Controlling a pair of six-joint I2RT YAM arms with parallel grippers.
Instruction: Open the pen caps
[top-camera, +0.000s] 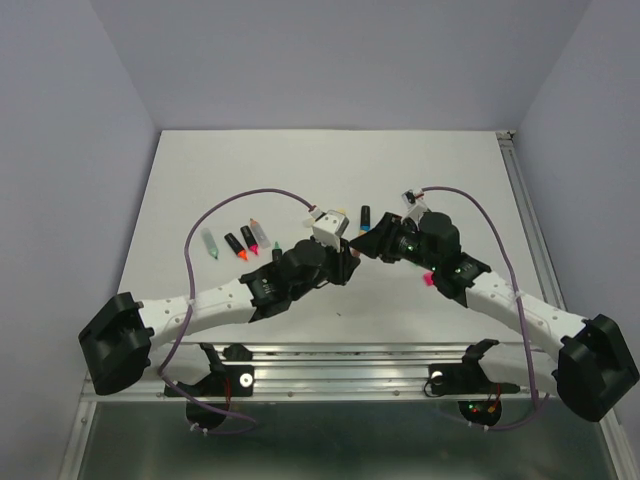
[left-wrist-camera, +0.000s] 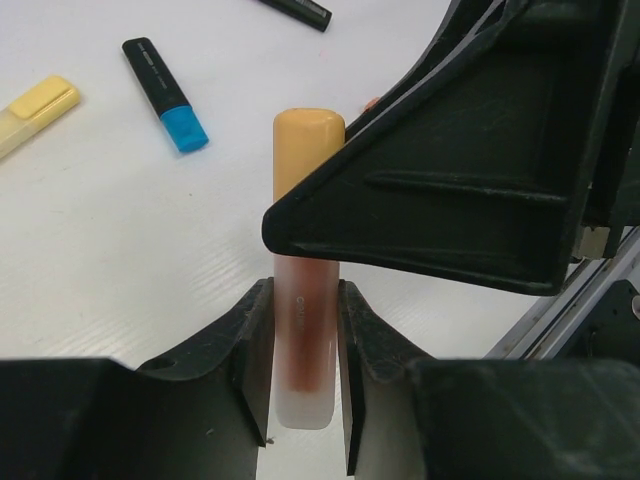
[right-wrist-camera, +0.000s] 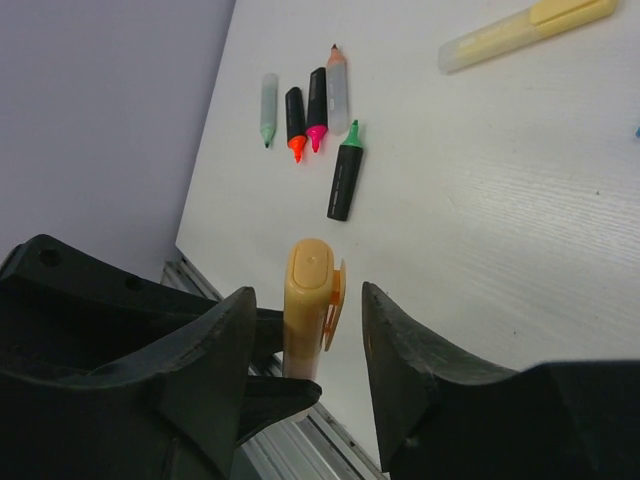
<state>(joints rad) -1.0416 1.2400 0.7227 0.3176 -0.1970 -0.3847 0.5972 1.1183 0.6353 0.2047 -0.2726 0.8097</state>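
"What is the table (top-camera: 300, 160) carrying?"
"Loose markers (right-wrist-camera: 342, 185). The left pincer (left-wrist-camera: 303, 320) is clamping a marker barrel (left-wrist-camera: 300, 390)."
"And the right pincer (right-wrist-camera: 308, 300)?"
"It is standing apart, straddling the orange cap (right-wrist-camera: 307, 270) sitting on that barrel, without touching it."

White arm links (top-camera: 205, 297), black joint housings (top-camera: 118, 340), purple cables (top-camera: 255, 193), matte black left hand (left-wrist-camera: 303, 292)
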